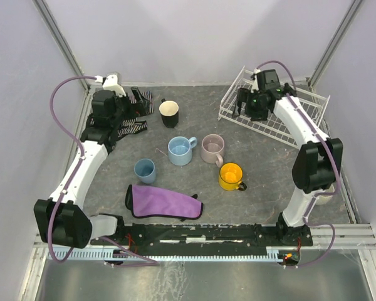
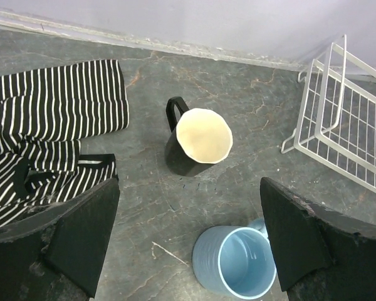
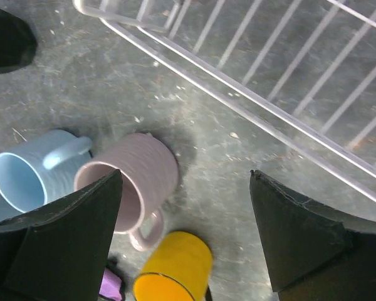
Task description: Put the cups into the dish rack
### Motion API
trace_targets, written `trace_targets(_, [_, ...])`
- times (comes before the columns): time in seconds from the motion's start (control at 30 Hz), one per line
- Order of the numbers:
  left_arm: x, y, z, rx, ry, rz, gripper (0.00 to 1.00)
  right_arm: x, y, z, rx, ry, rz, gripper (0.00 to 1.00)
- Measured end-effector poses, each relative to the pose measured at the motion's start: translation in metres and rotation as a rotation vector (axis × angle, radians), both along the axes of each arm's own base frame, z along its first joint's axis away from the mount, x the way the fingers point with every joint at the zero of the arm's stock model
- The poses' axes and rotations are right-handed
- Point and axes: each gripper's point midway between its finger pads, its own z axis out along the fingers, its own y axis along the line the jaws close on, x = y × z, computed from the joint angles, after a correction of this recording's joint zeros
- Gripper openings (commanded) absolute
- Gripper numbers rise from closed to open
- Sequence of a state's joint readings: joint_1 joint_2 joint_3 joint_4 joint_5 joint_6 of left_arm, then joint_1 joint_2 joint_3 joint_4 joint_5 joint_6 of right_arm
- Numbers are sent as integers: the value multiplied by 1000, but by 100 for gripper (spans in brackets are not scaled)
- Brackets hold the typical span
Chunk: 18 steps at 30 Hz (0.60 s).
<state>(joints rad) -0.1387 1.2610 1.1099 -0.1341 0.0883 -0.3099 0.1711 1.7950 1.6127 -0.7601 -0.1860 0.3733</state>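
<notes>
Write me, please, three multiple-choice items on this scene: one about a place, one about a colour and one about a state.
1. Where does the black cup stand?
A at the near right corner
B at the back left, beside the striped cloth
C between the arm bases

2. What colour is that cup inside?
A cream
B red
C green

3. How is the left gripper?
A shut and empty
B hidden from every view
C open and empty

Answers:
1 B, the top view shows it next to the cloth.
2 A, the left wrist view looks straight into it.
3 C, its fingers stand wide apart, gripping nothing.
</notes>
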Motion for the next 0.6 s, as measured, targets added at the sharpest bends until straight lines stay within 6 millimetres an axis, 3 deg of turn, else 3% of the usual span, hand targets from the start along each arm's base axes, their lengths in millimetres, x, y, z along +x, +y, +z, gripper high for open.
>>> trace_targets(0.13, [0,-4,-6,-22,26,-10,99,17,28,2,-6,-23,20,90])
trace_targets(0.23, [1,-6,-15,-22,57,-18,99,27,36,1,-36,-47,29,92])
trace_targets(0.43, [0,-7,-23,-18,86,-21,99,43,26,-20,-146,-50,46,95])
trace_targets(0.6, [0,-7,-22,-18,85,-21,99,53,19,-45,-223,-26,81,91])
